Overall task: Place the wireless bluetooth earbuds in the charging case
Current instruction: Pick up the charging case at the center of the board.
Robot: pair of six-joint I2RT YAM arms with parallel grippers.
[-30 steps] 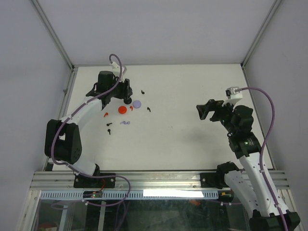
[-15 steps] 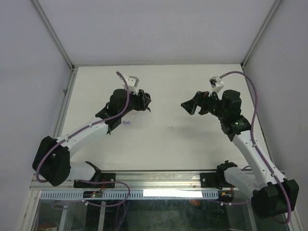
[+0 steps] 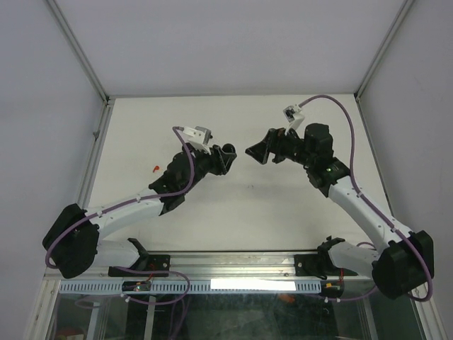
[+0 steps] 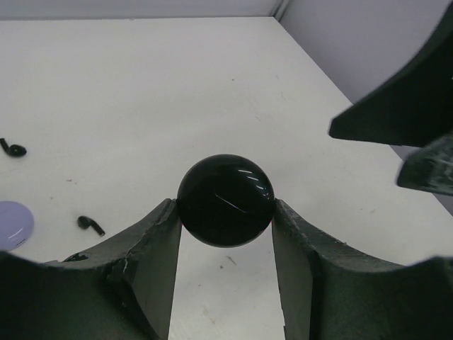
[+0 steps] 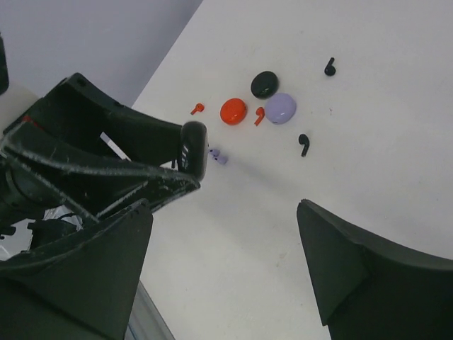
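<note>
The light was bright and even, and it came from above. The white table (image 3: 283, 205) looked pale, with only soft, faint shadows near the arms. A strip (image 3: 248, 284) at the near edge glowed very white. In the left wrist view, the black round case (image 4: 225, 200) was shiny, with thin white streaks of glare on it. The dark left fingers (image 4: 152, 262) beside it were close and a little soft. In the right wrist view, the big right fingers (image 5: 354, 276) looked fairly sharp, and the tiny earbuds (image 5: 304, 144) far off looked sharp too.
</note>
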